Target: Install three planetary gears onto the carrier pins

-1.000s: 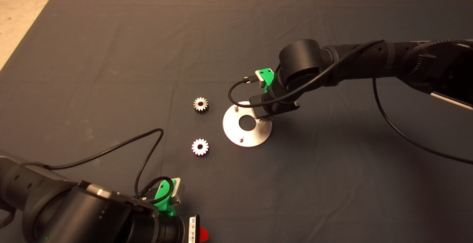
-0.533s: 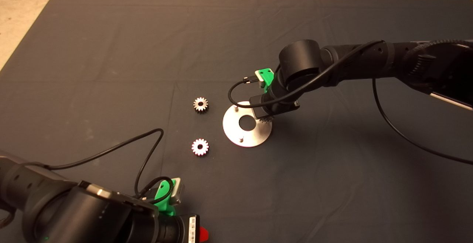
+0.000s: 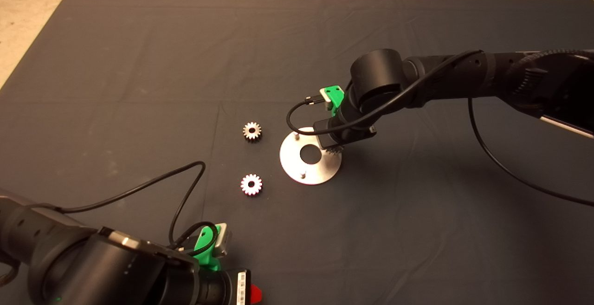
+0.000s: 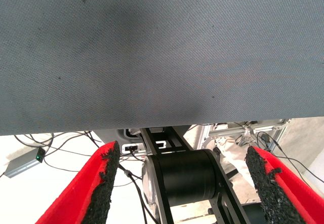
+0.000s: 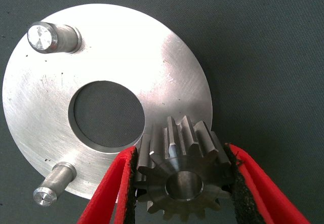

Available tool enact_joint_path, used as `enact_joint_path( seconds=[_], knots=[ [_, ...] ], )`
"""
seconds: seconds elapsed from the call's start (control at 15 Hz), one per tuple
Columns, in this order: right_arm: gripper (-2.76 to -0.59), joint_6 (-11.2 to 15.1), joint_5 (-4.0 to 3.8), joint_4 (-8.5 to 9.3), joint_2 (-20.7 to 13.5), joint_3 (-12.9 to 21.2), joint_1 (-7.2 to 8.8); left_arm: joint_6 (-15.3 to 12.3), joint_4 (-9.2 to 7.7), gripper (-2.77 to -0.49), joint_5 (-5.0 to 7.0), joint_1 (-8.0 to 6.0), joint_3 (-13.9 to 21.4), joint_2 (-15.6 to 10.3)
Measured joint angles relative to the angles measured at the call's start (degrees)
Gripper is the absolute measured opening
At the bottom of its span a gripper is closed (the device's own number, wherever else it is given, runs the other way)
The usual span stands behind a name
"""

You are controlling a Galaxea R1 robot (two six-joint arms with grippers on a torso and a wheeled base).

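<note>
Down at the lower left edge of the dark mat (image 3: 139, 54) the left gripper (image 4: 185, 176) sits parked, its red fingers (image 4: 98, 176) spread wide with nothing between them — its wrist camera looks past the mat's edge at cables and floor. Moving right, two planetary gears lie flat on the mat: one (image 3: 252, 131) just left of the disc (image 3: 308, 168), the other (image 3: 251, 184) nearer the parked arm, the two well apart from each other. Next comes the shiny round disc itself (central hole, carrier pins standing up), with two pins (image 5: 50, 36) bare. Over the disc's right rim the right gripper (image 5: 183, 186) hangs from the arm reaching in from the right, clamped on the third gear (image 5: 182, 176) — bore facing up, teeth pinched between the black pads (image 5: 132, 181).
</note>
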Motion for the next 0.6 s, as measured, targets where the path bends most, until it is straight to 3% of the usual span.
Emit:
enact_joint_path(
  seconds=[0.6],
  knots=[
    [-2.31, 0.0, 0.33, 0.04, -0.5, 0.0, 0.06, 0.0, 0.00, -1.50, 0.00, 0.00, 0.0, 0.0]
  ],
)
